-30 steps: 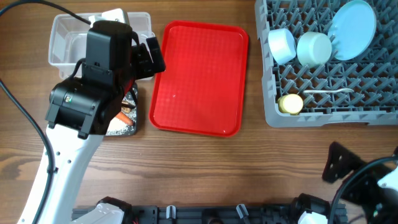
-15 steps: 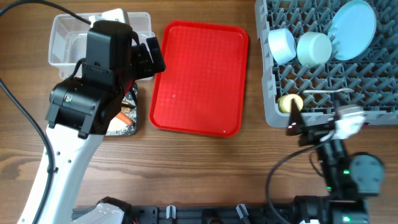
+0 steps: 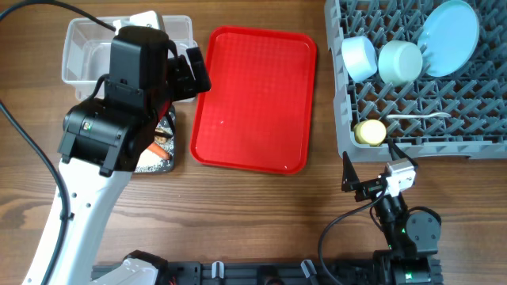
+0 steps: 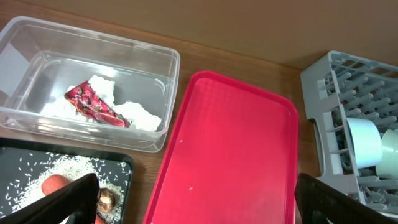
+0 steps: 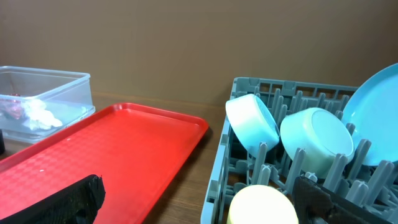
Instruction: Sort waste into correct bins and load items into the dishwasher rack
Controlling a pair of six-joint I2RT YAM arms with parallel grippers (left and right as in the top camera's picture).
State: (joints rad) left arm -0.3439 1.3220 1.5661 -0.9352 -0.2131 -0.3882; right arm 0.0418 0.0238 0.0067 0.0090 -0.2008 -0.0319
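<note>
— Where's the waste?
— Napkin point(image 4: 93, 106) in the tub point(image 4: 155, 59), rice point(image 4: 56, 169) and carrot point(image 4: 53, 185) in the black tray point(image 4: 126, 171); plate point(image 3: 448, 36), bowls point(image 3: 359, 57), cup point(image 3: 369, 131), spoon point(image 3: 420, 116) in the rack point(image 3: 412, 147).
— And the hands?
— Left hand point(image 4: 199, 205) by the tub, right hand point(image 5: 199, 205) near the rack, both wide open, holding nothing.

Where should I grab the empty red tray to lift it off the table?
I'd pinch the red tray by its raised rim at the near short edge, coming from the robot's side. It lies flat, so only the lip offers purchase; the black tray and rack crowd its long sides.
</note>
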